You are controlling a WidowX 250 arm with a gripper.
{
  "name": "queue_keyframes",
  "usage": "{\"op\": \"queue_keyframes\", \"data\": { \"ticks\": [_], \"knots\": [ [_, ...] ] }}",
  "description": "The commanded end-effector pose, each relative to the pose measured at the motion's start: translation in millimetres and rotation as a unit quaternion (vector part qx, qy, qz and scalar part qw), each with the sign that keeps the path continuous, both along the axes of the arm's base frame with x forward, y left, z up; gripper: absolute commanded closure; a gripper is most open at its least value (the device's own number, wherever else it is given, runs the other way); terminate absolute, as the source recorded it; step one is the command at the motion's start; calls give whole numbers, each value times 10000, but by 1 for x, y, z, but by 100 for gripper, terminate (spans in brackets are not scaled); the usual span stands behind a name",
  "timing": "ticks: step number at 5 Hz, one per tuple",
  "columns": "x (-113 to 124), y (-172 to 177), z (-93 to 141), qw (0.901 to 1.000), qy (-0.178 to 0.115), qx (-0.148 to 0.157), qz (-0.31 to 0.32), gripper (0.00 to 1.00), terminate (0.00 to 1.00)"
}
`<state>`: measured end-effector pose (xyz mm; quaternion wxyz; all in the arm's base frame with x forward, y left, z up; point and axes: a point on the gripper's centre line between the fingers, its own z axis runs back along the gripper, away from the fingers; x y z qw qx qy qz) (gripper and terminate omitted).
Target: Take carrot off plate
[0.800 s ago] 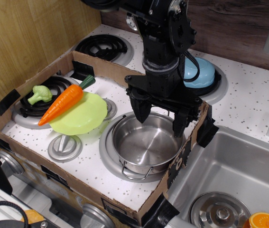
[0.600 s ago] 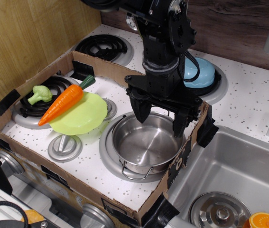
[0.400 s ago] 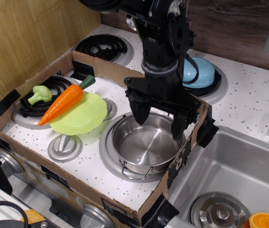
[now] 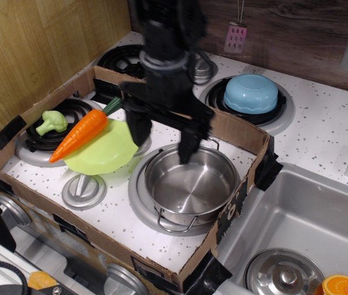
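The orange carrot [image 4: 78, 134] with a dark green stem tip lies slanted across the left rim of the lime plate [image 4: 106, 151], its thin end hanging off toward the front left. My gripper [image 4: 163, 137] is open and empty. It hangs blurred above the gap between the plate and the steel pot [image 4: 189, 185], to the right of the carrot and apart from it. Its left finger is over the plate's right edge. Its right finger is over the pot's back rim.
A green toy broccoli [image 4: 51, 121] sits on the left burner. A cardboard tray wall [image 4: 235, 131] encloses the stove top. A light blue bowl [image 4: 250, 92] lies upside down on the back right burner. A sink [image 4: 302, 227] is at the right.
My gripper has swung left from above the pot's middle and right rim to above the pot's left rim and the plate's edge. The blue bowl is now uncovered. The carrot and plate have not moved.
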<state>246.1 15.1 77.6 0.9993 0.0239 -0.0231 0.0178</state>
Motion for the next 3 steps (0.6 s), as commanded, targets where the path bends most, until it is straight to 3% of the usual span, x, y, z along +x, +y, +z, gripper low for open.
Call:
{"op": "queue_keyframes", "data": {
  "ticks": [1, 3],
  "knots": [
    [4, 56, 33, 9989, -322, 327, 134, 0, 0],
    [8, 100, 18, 9952, -623, 672, -353, 0, 0]
  ]
}}
